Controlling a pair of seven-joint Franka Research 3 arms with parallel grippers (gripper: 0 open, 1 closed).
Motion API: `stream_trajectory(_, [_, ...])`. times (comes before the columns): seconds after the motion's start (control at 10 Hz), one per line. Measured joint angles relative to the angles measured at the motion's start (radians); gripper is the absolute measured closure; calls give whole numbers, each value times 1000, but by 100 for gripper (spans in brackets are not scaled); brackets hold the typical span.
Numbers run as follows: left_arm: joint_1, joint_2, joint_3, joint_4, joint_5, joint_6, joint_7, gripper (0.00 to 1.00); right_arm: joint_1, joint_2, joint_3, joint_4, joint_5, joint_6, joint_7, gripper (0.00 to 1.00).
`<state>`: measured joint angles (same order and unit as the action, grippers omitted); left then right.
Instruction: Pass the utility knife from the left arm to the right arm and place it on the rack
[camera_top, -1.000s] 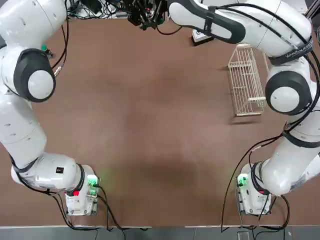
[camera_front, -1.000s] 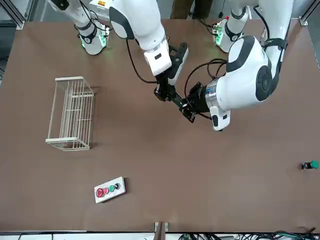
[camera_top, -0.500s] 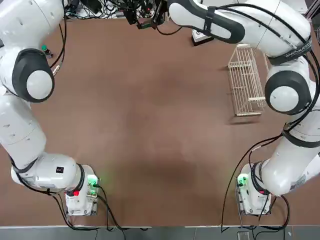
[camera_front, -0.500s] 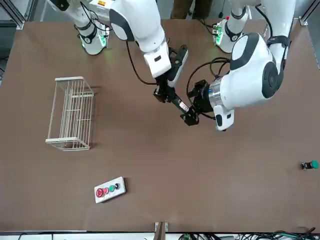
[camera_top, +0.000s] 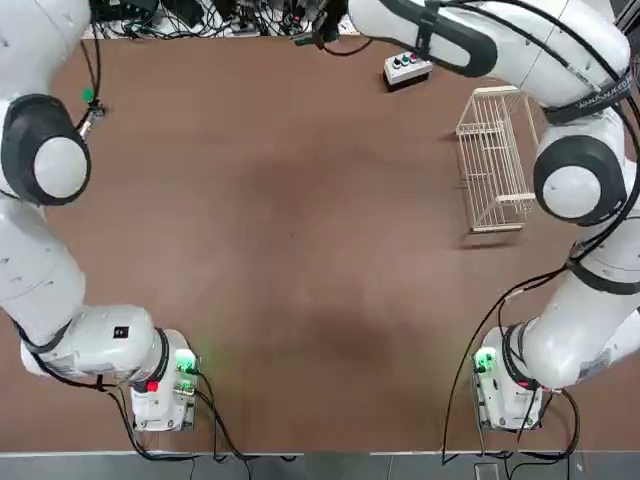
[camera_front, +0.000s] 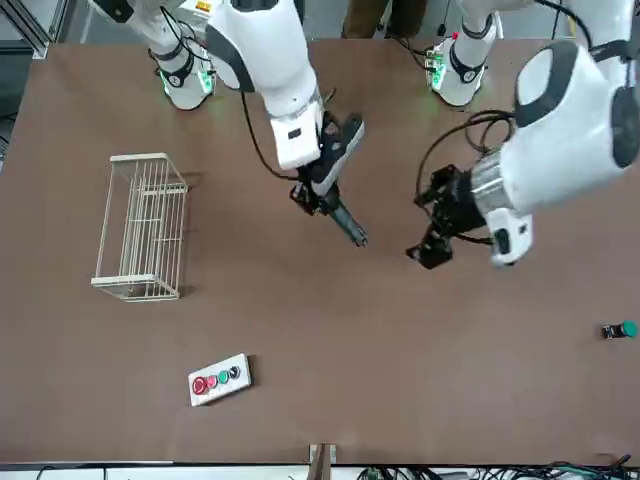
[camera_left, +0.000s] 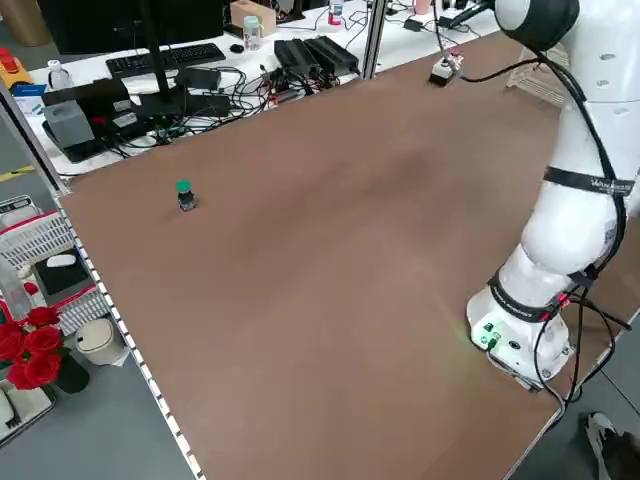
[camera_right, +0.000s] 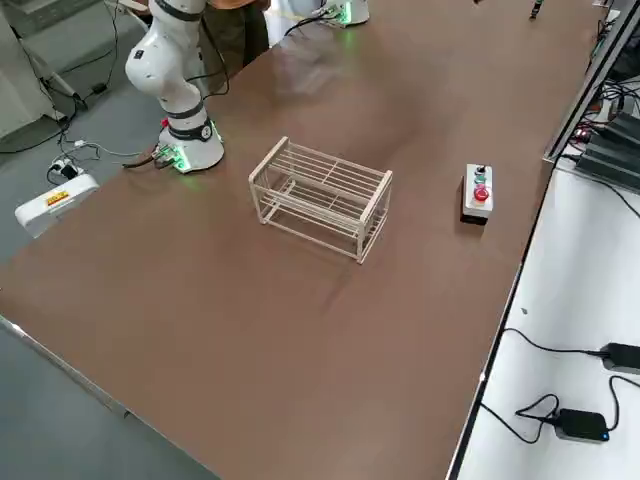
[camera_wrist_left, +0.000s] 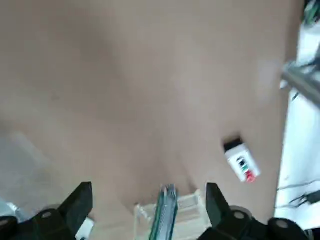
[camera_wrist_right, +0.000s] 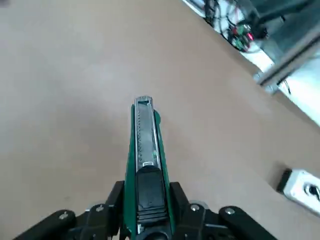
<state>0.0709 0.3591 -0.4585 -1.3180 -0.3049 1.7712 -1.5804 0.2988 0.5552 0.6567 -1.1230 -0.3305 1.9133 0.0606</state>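
Meanwhile rack (camera_right: 322, 197) holds nothing, knife (camera_front: 343, 221) aloft

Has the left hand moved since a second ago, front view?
Yes. The left hand, open, has pulled away from the utility knife toward the picture's right, farther from the rack. The right hand holds the knife alone.

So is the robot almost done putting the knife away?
About halfway. The handover looks done: the right gripper is shut on the utility knife, and the left gripper hangs open and empty, apart from it. In hand: the knife is held above the table. Left to do: carry it to the white wire rack, which has nothing in it.
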Motion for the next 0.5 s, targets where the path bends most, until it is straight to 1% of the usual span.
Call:
stream_trajectory(0.1, [43,-4,0,0,41,-11,39,0,-22,-15,-13,-12,17,-15,18,58])
stream_trajectory(0.2, [83,-6,1,0,81,-23,91,0,-35,-48,-64,-40,64,-24,26,58])
stream_trajectory(0.3, [122,-9,2,0,119,-29,155,0,-41,-88,-142,-77,129,-26,27,58])
stream_trajectory(0.4, [160,-13,2,0,155,-36,247,0,-48,-133,-231,-117,182,-27,25,58])
stream_trajectory(0.5, [189,-16,3,0,195,-62,349,0,-56,-178,-310,-159,205,-28,24,58])
